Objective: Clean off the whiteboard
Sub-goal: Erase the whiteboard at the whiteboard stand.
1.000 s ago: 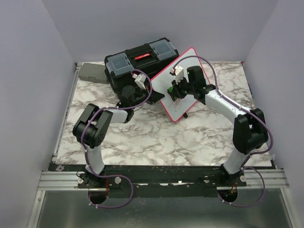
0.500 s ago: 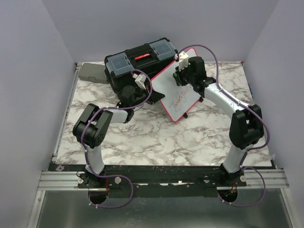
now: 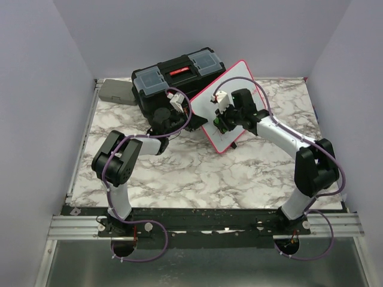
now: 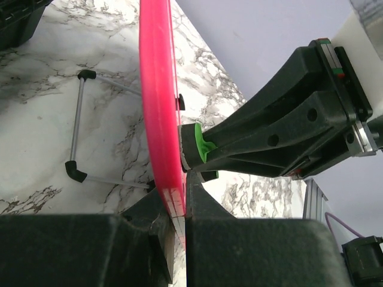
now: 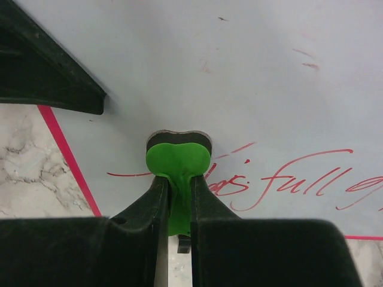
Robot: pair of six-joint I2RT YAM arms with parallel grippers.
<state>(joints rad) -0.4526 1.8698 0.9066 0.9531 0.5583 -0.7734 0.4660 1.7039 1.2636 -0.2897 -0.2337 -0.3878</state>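
On table (image 3: 179,173): tilted whiteboard (image 3: 202,109), red writing (image 5: 287,182)
Left gripper (image 4: 178,206): clamped on whiteboard frame
Right gripper (image 5: 178,200): gripping green eraser (image 5: 178,156), pressed on whiteboard

The small rectangular whiteboard (image 3: 237,76) with a pink-red, rounded-corner frame is standing tilted, just to the right of the black plastic toolbox (image 3: 176,75), with its left corner lying near the toolbox's front end. Red cursive handwriting (image 5: 287,179) is running across its white face, with fainter red smudges showing farther up.

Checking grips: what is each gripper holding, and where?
The left gripper clamps the whiteboard by its frame edge; the right gripper pinches the eraser by its tab.
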